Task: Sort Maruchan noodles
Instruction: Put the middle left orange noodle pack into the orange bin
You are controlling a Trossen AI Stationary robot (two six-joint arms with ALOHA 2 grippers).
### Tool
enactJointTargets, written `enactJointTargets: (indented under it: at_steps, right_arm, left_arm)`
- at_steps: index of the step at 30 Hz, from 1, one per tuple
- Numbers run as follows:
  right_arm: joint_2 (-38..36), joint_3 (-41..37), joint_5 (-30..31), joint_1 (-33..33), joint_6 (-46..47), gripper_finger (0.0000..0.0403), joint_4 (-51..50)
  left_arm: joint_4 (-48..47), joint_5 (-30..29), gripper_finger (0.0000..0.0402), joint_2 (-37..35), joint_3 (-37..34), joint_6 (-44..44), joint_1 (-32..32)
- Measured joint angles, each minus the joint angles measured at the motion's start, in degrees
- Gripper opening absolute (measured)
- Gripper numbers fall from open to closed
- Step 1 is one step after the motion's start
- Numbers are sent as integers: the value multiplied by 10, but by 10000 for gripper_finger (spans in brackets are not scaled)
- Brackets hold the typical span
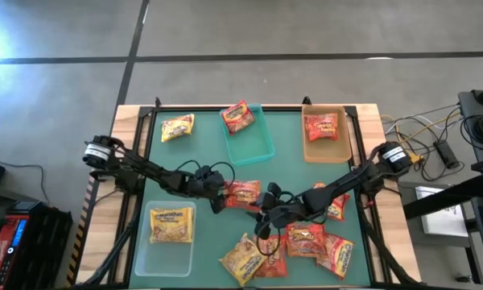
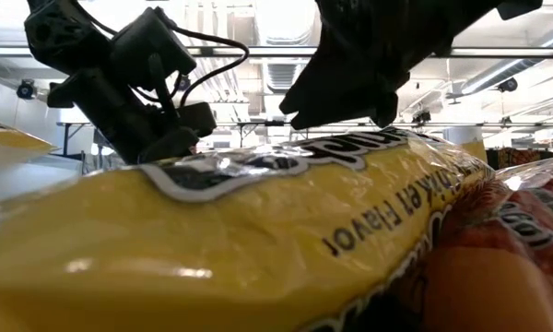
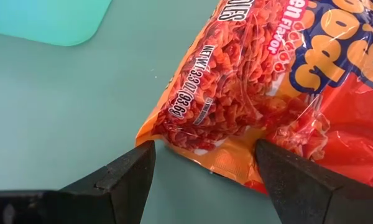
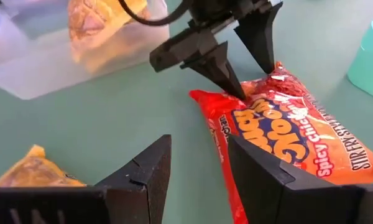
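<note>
**Both grippers at the red packet, mid-table**

Nearest the front edge, a loose pile of packets lies on the green mat — a yellow one to the left of the heap, red ones to the right. To the front left, the clear bin holds one yellow packet.

At mid-table lies a single red packet, flat on the mat. My left gripper is set low at its left end, fingers spread wide, one either side of the packet's corner and not clamped on it. My right gripper sits just off the packet's right end, jaws partly apart, nothing between them — the packet lies ahead of its fingertips.

Farther back, the teal bin carries one red packet across its far rim. The tan bin to the right holds another red packet. A yellow packet lies on the mat at the far left.
</note>
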Motion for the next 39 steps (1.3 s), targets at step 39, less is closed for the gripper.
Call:
enactJointTargets:
  at_steps: [39]
  right_arm:
    - [-118, -325, -157, -155, 361, 186, 248]
  left_arm:
    - [62, 64, 262, 17, -3, 91, 57]
